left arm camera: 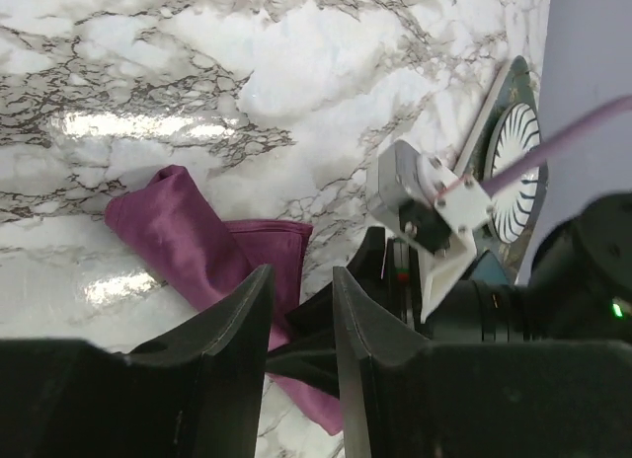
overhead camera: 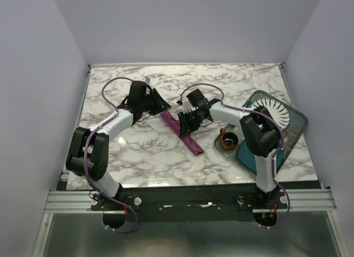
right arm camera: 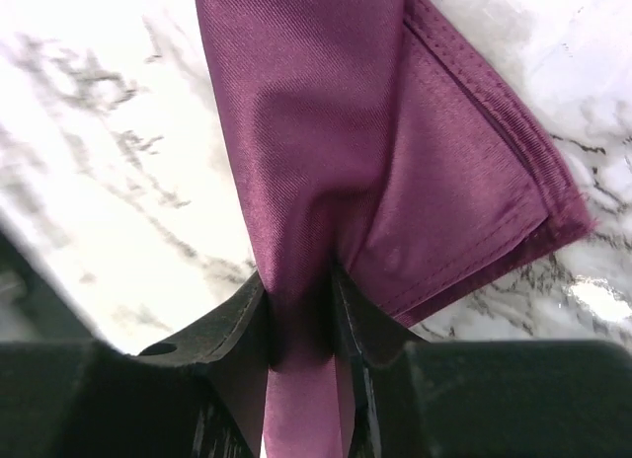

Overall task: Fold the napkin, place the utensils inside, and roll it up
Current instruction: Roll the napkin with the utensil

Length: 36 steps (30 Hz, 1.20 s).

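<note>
The plum napkin (overhead camera: pixel 186 136) lies on the marble as a long narrow folded strip running from the middle toward the near right. My right gripper (overhead camera: pixel 186 123) is over its middle, and in the right wrist view its jaws (right arm camera: pixel 299 280) are shut on a pinched ridge of the napkin (right arm camera: pixel 375 132). My left gripper (overhead camera: pixel 160 106) sits by the strip's far end. Its fingers (left arm camera: pixel 301 275) stand apart with nothing clamped; the napkin (left arm camera: pixel 168 231) lies below and ahead of them, with the right gripper's black fingers beyond the gap. The utensils are out of view.
A teal mat (overhead camera: pixel 295 130) lies at the right with a white plate (overhead camera: pixel 272 114) on it and a small orange-rimmed dark cup (overhead camera: pixel 228 139) at its near left corner. The plate (left arm camera: pixel 518 162) also shows in the left wrist view. White walls border the table.
</note>
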Motion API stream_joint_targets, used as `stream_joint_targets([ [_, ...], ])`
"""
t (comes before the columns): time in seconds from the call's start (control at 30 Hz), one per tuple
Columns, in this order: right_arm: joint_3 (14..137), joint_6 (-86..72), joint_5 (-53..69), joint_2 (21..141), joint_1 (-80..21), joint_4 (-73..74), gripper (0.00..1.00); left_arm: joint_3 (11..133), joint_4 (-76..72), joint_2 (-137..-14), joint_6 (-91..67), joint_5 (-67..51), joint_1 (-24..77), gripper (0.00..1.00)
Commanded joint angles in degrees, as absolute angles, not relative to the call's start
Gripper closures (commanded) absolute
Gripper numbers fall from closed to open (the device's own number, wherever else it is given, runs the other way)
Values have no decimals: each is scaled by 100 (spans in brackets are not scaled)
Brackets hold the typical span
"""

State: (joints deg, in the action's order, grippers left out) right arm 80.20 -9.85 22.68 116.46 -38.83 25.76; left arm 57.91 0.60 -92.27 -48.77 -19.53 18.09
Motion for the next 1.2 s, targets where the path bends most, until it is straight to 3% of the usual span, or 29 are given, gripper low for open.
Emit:
stream_joint_targets([
  [0.0,8007,-1204,4666,12233,-3358,2593,65,5810,115,-9298,-4816,-2073,1811,60],
  [0.23,8139,-1345,5387,12542,-3076,2610,64,5774,-403,-9798,-5097,-2319,2039,61],
  [0.7,8077,-1327,4703,12034,-2988,2882,56,5089,-1248,-10547,-5397,-2066,2232,62],
  [0.87,7954,-1056,3307,11260,-3356,3234,35,4983,-1397,-10757,-5388,-2057,2232,63],
  [1.03,7700,-1002,405,10539,-4356,3322,27,4931,-1450,-10793,-5423,-2048,2224,63],
  [1.17,7699,-984,-991,10572,-5009,3191,22,4948,-1441,-10872,-5511,-2144,2206,63],
])
